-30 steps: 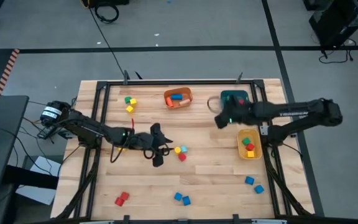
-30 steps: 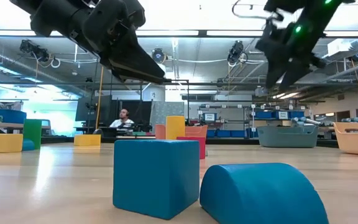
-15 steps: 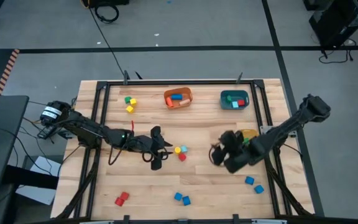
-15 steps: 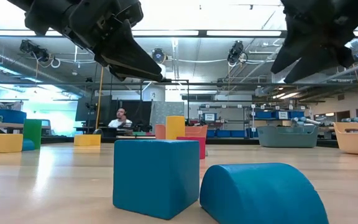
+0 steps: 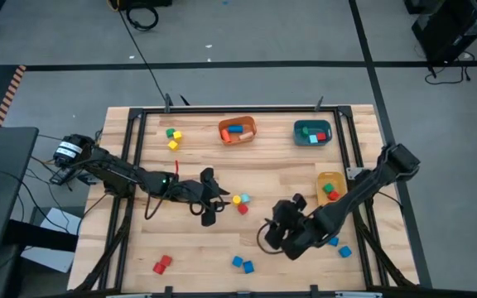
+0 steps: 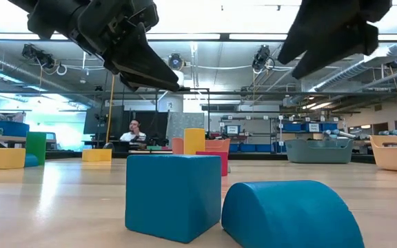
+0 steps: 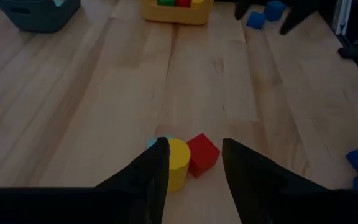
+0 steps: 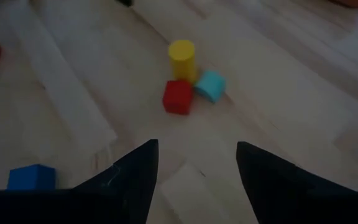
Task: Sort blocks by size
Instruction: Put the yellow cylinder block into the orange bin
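Observation:
A yellow cylinder point(image 7: 178, 160), a red cube point(image 7: 202, 153) and a light blue block point(image 8: 211, 85) lie together on the table's middle point(image 5: 239, 201). My left gripper point(image 5: 220, 199) hangs open just left of this cluster; in the left wrist view the yellow and red blocks show between and beyond its fingertips point(image 7: 194, 148), untouched. My right gripper point(image 5: 270, 234) is open above bare wood, near-right of the cluster, which lies ahead of its fingers point(image 8: 197, 149). Other blocks lie scattered on the table.
An orange bin point(image 5: 237, 131) and a teal bin point(image 5: 311, 132) stand at the far edge, a yellow bin point(image 5: 331, 189) at the right. Blocks: green, yellow, yellow point(image 5: 172, 137) far left; red point(image 5: 162, 263), blue point(image 5: 241, 264) and blue point(image 5: 338, 245) near the front edge.
My right gripper has swept from beside the teal bin at the far right toward the near edge and the table's middle, sinking a little and turning as it went. It stays open and holds nothing. The blocks have not moved.

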